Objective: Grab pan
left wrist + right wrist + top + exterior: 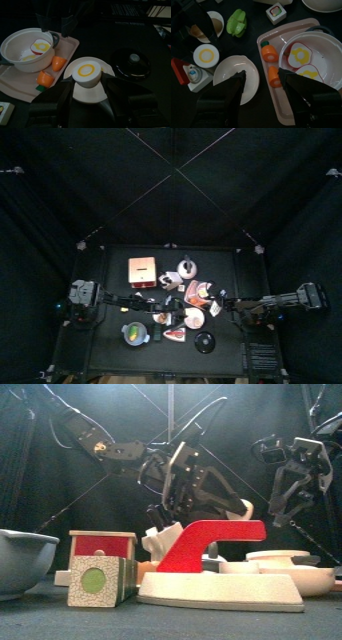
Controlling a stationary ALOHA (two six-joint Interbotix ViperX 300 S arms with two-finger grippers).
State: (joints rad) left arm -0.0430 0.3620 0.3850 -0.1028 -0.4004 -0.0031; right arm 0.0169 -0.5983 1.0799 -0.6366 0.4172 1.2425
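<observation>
The pan sits just right of the table's middle, at about 4 o'clock in the top view. It stands among other things, with the black pot lid near it at 5 o'clock. In the front view it is probably the pale shape behind the iron.

Neither arm has grasped it. The left gripper has its jaws closed on a halved egg. It hangs over the pan, beside the pink tray that carries a white pot. The right gripper is wide open and empty, above the edge of that same tray and the white pan.

The right arm looks the better choice, since the pan lies a little to its side of the table. It would need to move toward the middle and stop above the pan's rim, not above its centre. The jaws should stay wide on the way down, one going inside the rim and the other outside. They should close only once the wall is properly between them.

A shallow rim slips easily, so take a deep bite and lift level. The left arm is best moved off the pan, clear of the right arm's path
</observation>
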